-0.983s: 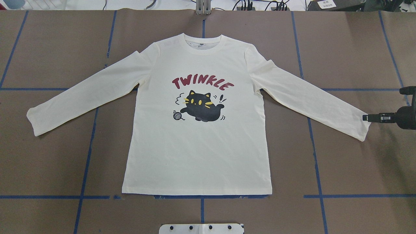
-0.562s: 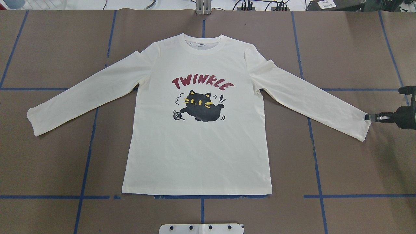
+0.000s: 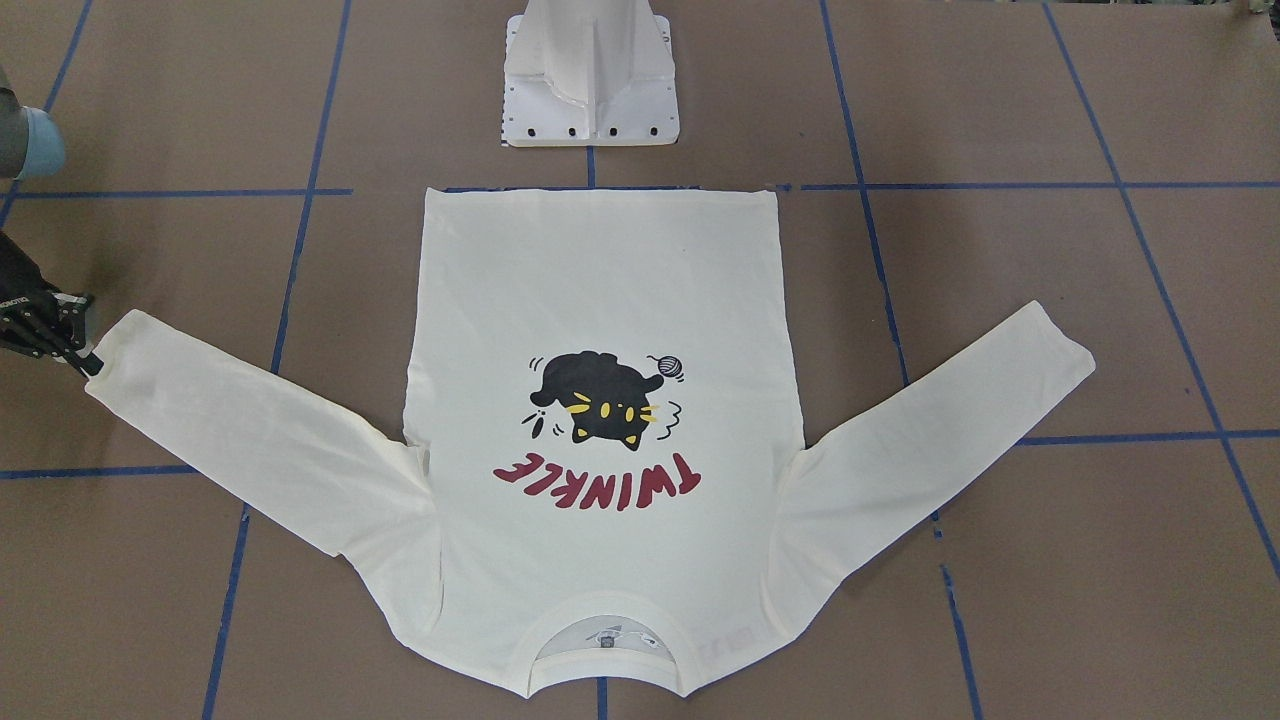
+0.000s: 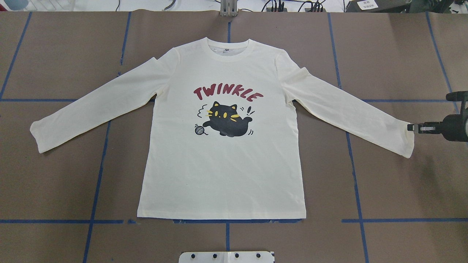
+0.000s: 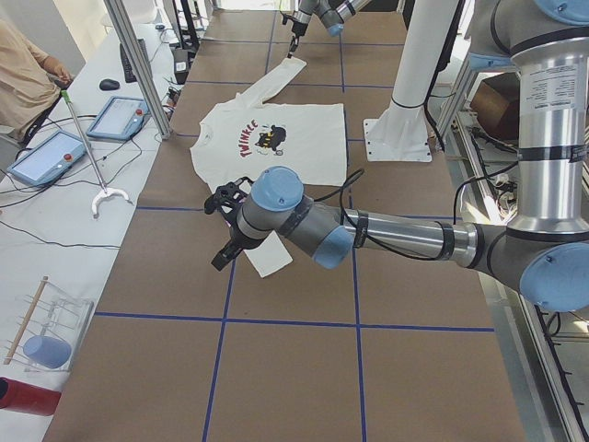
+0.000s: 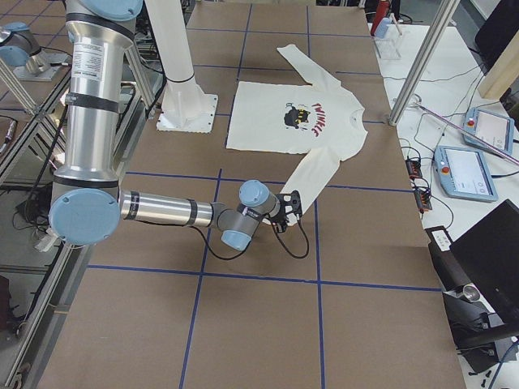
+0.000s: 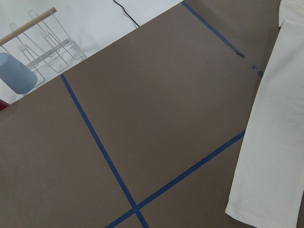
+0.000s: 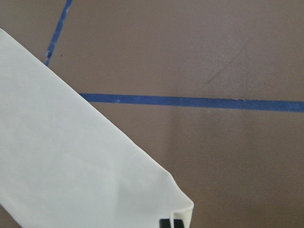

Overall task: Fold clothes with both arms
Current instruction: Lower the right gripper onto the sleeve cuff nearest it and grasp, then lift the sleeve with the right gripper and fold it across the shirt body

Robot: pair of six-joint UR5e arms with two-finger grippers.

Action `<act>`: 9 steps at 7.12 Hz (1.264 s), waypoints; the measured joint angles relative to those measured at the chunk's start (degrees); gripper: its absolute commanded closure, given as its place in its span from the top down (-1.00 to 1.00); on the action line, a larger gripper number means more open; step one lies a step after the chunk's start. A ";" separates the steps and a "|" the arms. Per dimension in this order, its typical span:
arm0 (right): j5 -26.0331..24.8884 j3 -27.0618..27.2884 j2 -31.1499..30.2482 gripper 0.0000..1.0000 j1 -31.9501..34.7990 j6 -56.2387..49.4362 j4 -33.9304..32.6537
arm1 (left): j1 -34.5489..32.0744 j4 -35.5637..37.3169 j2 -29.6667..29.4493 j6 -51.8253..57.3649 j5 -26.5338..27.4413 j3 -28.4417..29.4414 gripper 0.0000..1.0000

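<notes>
One shirt (image 4: 219,171), flat, print up, two sleeves spread wide. Two grippers. Right gripper (image 4: 411,127): clamped on one cuff corner, the rest of the shirt stretching away beyond its tips. Left gripper (image 5: 224,253): seen side-on only, grip impossible to tell, other cuff near it.

overhead: steeply down | front: opposite, steep | sides: along table (image 5: 294,368) | wrists: close-up | all share shirt (image 4: 219,175)

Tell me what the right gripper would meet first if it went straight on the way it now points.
The sleeve cuff of the shirt. The right gripper points steeply down at it, and its tips seem to be at the cuff's edge.
</notes>
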 measured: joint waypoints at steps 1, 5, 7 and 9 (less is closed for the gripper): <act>0.40 4.67 0.16 -1.00 0.24 -0.01 -5.42 | 0.00 0.00 0.21 0.02 0.00 -0.05 1.00; -1.64 22.40 24.87 -1.00 0.21 0.42 -55.47 | 0.00 0.00 0.71 0.11 0.00 0.01 1.00; -5.76 19.09 43.60 -1.00 -1.97 2.83 -71.45 | 0.00 0.00 1.32 0.11 -0.04 0.15 1.00; -14.06 7.36 59.87 -1.00 -7.82 10.04 -73.06 | 0.00 0.00 1.45 0.07 0.01 0.71 1.00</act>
